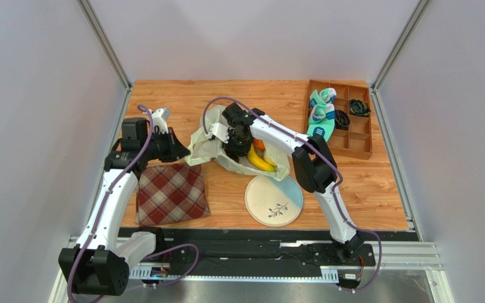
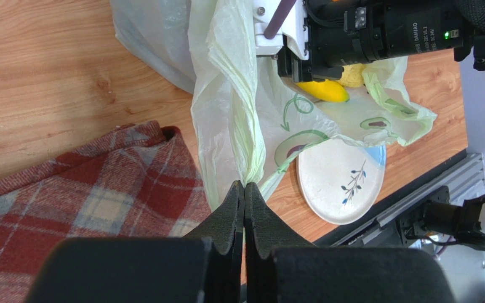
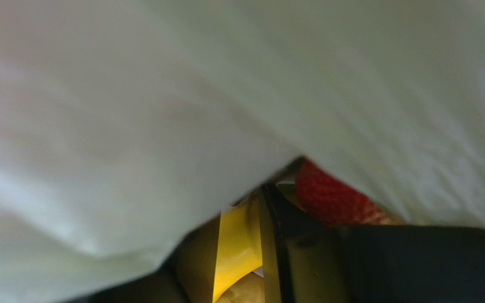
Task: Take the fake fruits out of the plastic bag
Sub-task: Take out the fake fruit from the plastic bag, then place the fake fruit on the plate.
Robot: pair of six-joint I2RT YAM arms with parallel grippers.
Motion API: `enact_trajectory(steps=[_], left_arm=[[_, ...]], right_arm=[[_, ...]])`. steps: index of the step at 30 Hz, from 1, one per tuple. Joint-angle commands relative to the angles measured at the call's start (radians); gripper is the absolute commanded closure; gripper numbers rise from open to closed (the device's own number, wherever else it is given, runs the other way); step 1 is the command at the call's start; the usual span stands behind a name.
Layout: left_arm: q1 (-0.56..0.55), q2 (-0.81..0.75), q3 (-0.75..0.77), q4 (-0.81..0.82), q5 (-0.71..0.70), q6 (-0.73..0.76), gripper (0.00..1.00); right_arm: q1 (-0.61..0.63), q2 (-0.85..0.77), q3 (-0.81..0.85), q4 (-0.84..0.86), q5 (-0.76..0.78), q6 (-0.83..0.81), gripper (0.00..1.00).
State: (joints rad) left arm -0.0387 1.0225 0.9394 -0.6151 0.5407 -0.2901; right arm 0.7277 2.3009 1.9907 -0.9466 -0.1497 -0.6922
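My left fingers [image 2: 235, 203] are pinched shut on a fold of the plastic bag [image 1: 208, 142], which lies on the bench [image 1: 365, 183] just behind the plate [image 1: 265, 192]. My right fingers [image 1: 240, 139] are buried in the bag's mouth beside the banana [image 1: 259, 161], and they are slightly open.

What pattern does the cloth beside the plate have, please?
The cloth is red plaid with pale cream stripes, clearest in the left wrist view.
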Motion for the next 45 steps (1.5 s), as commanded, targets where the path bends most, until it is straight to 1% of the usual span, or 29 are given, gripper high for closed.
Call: enact_trajectory(steps=[1, 3, 4, 6, 7, 9, 10, 14, 16, 17, 19, 24, 28, 30, 33, 34, 35, 37, 38, 41, 45], left_arm=[[0.005, -0.012, 0.009, 0.047, 0.008, -0.012, 1.0], [0.005, 0.001, 0.016, 0.067, 0.016, -0.029, 1.0], [0.005, 0.02, 0.036, 0.087, 0.019, -0.032, 1.0], [0.005, 0.072, 0.065, 0.104, 0.028, -0.044, 1.0], [0.005, 0.091, 0.105, 0.119, 0.03, -0.049, 1.0], [0.005, 0.149, 0.15, 0.144, 0.036, -0.061, 1.0], [0.005, 0.169, 0.197, 0.153, 0.036, -0.067, 1.0], [0.005, 0.278, 0.334, 0.183, 0.036, -0.109, 1.0], [0.005, 0.341, 0.412, 0.204, 0.045, -0.116, 1.0], [0.005, 0.362, 0.436, 0.207, 0.045, -0.122, 1.0], [0.005, 0.418, 0.499, 0.207, 0.048, -0.123, 1.0], [0.005, 0.519, 0.585, 0.215, 0.05, -0.139, 1.0], [0.003, 0.576, 0.61, 0.229, 0.067, -0.17, 1.0], [0.003, 0.597, 0.615, 0.242, 0.062, -0.179, 1.0], [0.003, 0.617, 0.628, 0.242, 0.053, -0.184, 1.0], [0.003, 0.617, 0.631, 0.242, 0.048, -0.181, 1.0], [0.003, 0.617, 0.634, 0.239, 0.047, -0.181, 1.0], [0.003, 0.614, 0.641, 0.235, 0.044, -0.173, 1.0], [0.003, 0.611, 0.642, 0.235, 0.041, -0.169, 1.0], [0.003, 0.605, 0.645, 0.23, 0.028, -0.159, 1.0], [0.003, 0.597, 0.648, 0.236, 0.025, -0.153, 1.0]], right_arm=[[-0.005, -0.061, 0.036, 0.0, 0.044, 0.026, 0.9], [-0.004, -0.105, 0.031, -0.001, 0.001, 0.026, 0.98], [-0.004, -0.159, 0.031, 0.0, -0.016, 0.026, 1.0], [-0.005, -0.219, 0.04, -0.011, -0.086, 0.017, 1.0], [-0.004, -0.277, 0.043, -0.011, -0.103, 0.014, 1.0], [-0.002, -0.322, 0.057, -0.033, -0.143, 0.0, 1.0], [-0.001, -0.358, 0.066, -0.05, -0.154, -0.006, 1.0], [-0.001, -0.417, 0.111, -0.216, -0.143, -0.053, 1.0], [-0.001, -0.455, 0.089, -0.251, -0.137, -0.066, 1.0], [-0.001, -0.507, 0.074, -0.265, -0.133, -0.069, 1.0], [-0.001, -0.556, 0.034, -0.285, -0.128, -0.069, 1.0], [0.001, -0.687, 0.043, -0.359, -0.158, -0.041, 1.0], [0.012, -0.777, 0.049, -0.385, -0.215, -0.006, 1.0], [0.024, -0.825, 0.042, -0.402, -0.22, -0.003, 1.0], [0.027, -0.856, -0.001, -0.475, -0.249, -0.001, 1.0], [0.027, -0.883, -0.036, -0.503, -0.255, -0.01, 1.0], [0.027, -0.905, -0.114, -0.509, -0.257, -0.018, 1.0], [0.027, -0.975, -0.214, -0.48, -0.26, -0.024, 1.0], [0.027, -0.992, -0.301, -0.466, -0.261, -0.027, 1.0], [0.027, -1.014, -0.387, -0.436, -0.284, -0.023, 1.0], [0.027, -0.996, -0.446, -0.38, -0.307, -0.024, 1.0]])
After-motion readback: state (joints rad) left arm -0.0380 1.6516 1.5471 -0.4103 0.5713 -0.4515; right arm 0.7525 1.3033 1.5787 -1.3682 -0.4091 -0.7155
